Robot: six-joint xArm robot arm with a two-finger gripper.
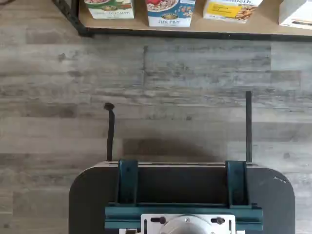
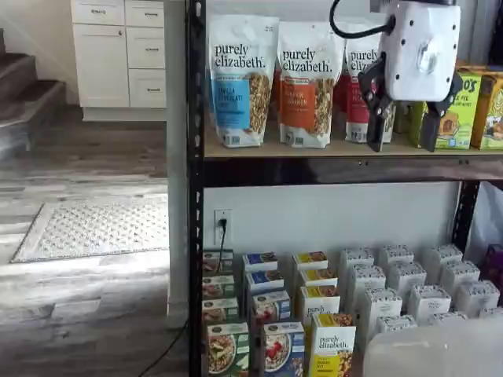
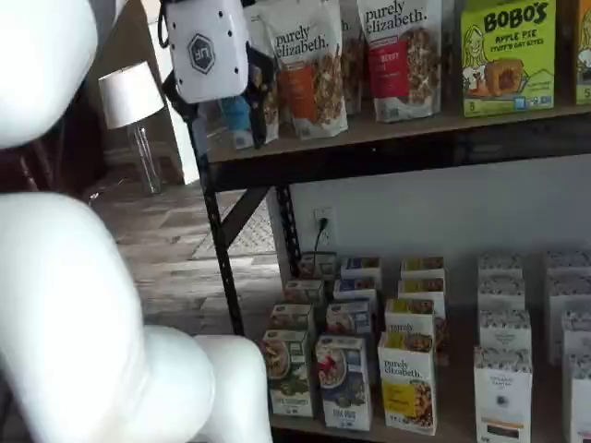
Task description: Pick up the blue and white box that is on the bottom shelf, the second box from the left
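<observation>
The blue and white box (image 2: 281, 349) stands at the front of its row on the bottom shelf (image 1: 195, 35). It has a green-fronted carton (image 2: 227, 349) on one side and a yellow carton (image 2: 332, 345) on the other. It also shows in a shelf view (image 3: 344, 383) and in the wrist view (image 1: 170, 12), beyond a stretch of floor. My gripper (image 2: 402, 141) hangs high up in front of the granola bags on the upper shelf, far above the box. Its two black fingers (image 2: 376, 118) stand apart with nothing between them. It also shows in a shelf view (image 3: 226, 120).
Granola bags (image 2: 240, 78) and green Bobo's boxes (image 3: 506, 55) fill the upper shelf. Rows of white cartons (image 2: 409, 290) stand to the right on the bottom shelf. The black rack post (image 2: 195, 196) is at the left. My white arm (image 3: 74, 305) fills the foreground. A dark mount with teal brackets (image 1: 183, 195) shows in the wrist view.
</observation>
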